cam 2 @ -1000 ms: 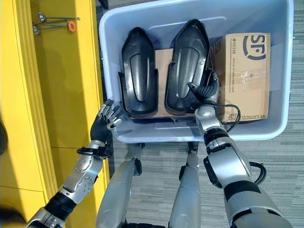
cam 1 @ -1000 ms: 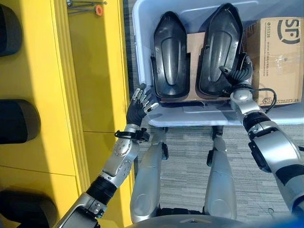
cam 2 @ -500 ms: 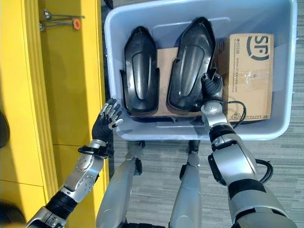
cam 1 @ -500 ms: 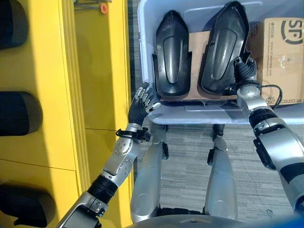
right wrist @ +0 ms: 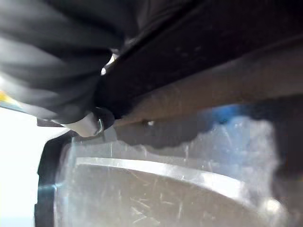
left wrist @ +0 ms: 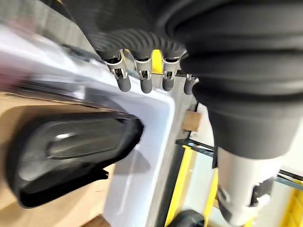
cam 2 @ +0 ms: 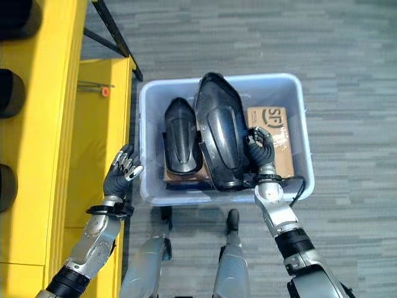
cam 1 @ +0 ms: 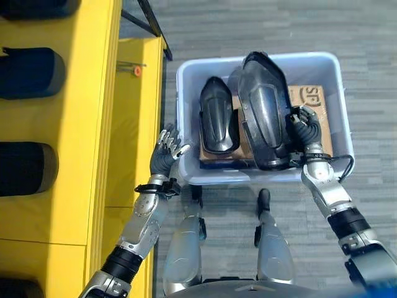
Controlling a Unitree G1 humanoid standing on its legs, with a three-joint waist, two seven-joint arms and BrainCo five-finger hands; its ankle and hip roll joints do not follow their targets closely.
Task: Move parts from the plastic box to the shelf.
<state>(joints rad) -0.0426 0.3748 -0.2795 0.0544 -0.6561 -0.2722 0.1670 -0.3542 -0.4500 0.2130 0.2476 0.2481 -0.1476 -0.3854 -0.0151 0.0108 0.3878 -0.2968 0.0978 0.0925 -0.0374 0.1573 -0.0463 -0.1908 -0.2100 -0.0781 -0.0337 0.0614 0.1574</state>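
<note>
A pale blue plastic box (cam 1: 181, 124) sits on the floor in front of me. Inside it lies a smaller black moulded part (cam 1: 217, 124) on cardboard. A larger black part (cam 1: 263, 112) is raised above the box, its far tip reaching past the far rim. My right hand (cam 1: 307, 130) is shut on its right edge, fingers curled round it. The part's scratched glossy surface (right wrist: 156, 189) looms close in the right wrist view. My left hand (cam 1: 164, 155) hovers open just outside the box's left wall, its fingers (left wrist: 142, 80) straight and holding nothing. The yellow shelf (cam 1: 74, 155) stands to the left.
Dark rounded parts (cam 1: 28, 71) lie in the shelf's bays. A thin tool with an orange tip (cam 1: 133, 67) rests on the shelf's yellow ledge. A brown cardboard box (cam 1: 316, 99) lies in the plastic box's right end. Grey carpet floor (cam 1: 248, 25) surrounds the box.
The camera has pulled back, so the whole scene looks smaller. My right hand has lifted the larger black part up out of the box. The left hand stays beside the box wall.
</note>
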